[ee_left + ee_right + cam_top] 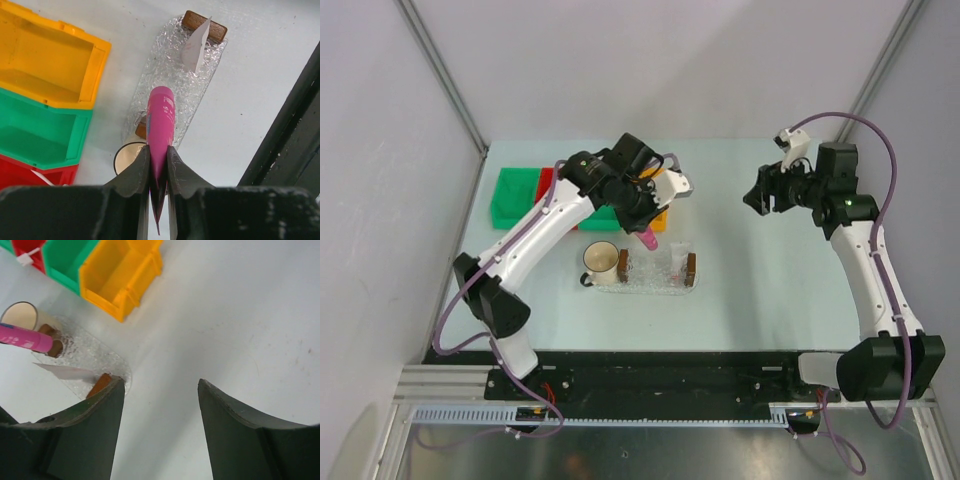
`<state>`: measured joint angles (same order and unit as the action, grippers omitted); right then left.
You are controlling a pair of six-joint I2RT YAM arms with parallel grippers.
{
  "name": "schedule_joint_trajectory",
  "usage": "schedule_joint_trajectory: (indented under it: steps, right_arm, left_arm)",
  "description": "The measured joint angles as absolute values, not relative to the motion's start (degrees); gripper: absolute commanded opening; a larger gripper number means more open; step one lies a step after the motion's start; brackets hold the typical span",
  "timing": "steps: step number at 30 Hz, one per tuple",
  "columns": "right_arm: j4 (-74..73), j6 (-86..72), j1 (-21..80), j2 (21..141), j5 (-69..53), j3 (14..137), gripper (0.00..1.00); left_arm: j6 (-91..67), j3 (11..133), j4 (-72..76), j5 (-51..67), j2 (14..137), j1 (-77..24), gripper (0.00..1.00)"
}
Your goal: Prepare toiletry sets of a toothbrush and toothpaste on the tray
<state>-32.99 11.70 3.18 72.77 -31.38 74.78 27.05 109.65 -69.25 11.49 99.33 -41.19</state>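
Observation:
My left gripper (158,147) is shut on the flat end of the pink toothpaste (161,120), which points down over the near end of the tray (172,75). The clear, bubbly tray (658,272) lies on the table and has a brown block (204,26) at each short end. A pale upright sliver (196,45) stands near the far block. From above, the left gripper (642,222) hangs just behind the tray. My right gripper (161,381) is open and holds nothing, hovering above bare table right of the tray (85,352). No toothbrush shows clearly; a slim white piece peeks from the red bin (35,175).
A cream mug (600,262) stands against the tray's left end. Green (515,195), red (546,183) and orange (660,216) bins sit in a row behind the tray, partly under the left arm. The right gripper (756,195) is far right of them.

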Motion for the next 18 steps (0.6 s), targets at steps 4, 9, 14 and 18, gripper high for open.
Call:
schedule_joint_trajectory:
  steps: [4, 9, 14, 18]
  right_arm:
    - [-32.97, 11.68, -0.08, 72.64, -31.31, 72.93, 0.65]
    - [-32.97, 11.68, -2.92, 72.53, -31.92, 71.72, 0.65]
    - [-32.84, 11.66, -3.6, 72.42, -32.97, 71.09, 0.64]
    - [-32.71, 11.64, -3.75, 72.42, -34.0, 70.7, 0.64]
  left_arm:
    - [27.4, 110.93, -70.24, 11.68, 101.27, -41.95, 0.0]
    - [27.59, 111.24, -71.24, 11.73, 103.37, -42.61, 0.0]
    - [27.68, 111.24, -71.5, 11.81, 104.38, -42.98, 0.0]
    - [27.77, 111.48, -71.79, 12.23, 104.86, -43.22, 0.0]
